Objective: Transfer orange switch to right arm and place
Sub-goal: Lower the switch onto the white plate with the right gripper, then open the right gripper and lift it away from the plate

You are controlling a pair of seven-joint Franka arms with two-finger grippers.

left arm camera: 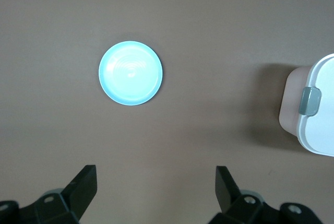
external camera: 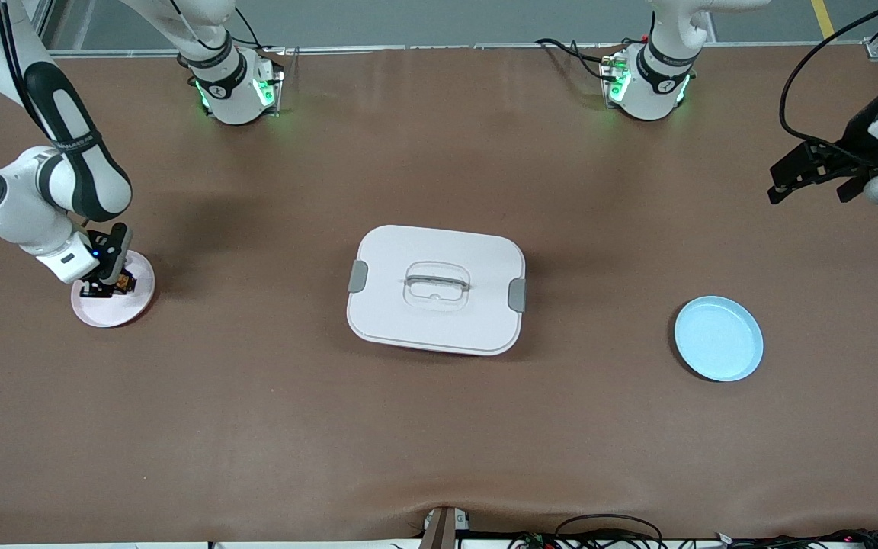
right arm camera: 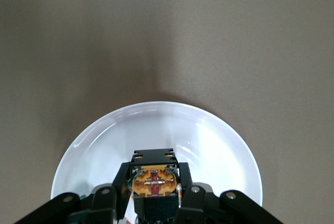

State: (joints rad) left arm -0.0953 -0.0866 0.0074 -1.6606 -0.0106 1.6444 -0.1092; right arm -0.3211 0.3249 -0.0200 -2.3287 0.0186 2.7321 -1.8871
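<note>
The orange switch (right arm camera: 154, 179) is a small black block with an orange face. My right gripper (right arm camera: 154, 182) is shut on it, low over the white plate (right arm camera: 219, 145). In the front view the right gripper (external camera: 106, 284) and the switch (external camera: 124, 283) sit over that plate (external camera: 115, 309) at the right arm's end of the table. My left gripper (external camera: 812, 179) is open and empty, held high over the left arm's end of the table. Its fingers (left arm camera: 83, 185) show spread wide in the left wrist view.
A white lidded box (external camera: 436, 289) with grey clips stands mid-table; its corner shows in the left wrist view (left arm camera: 318, 125). A light blue plate (external camera: 718, 338) lies toward the left arm's end, also seen in the left wrist view (left arm camera: 130, 72).
</note>
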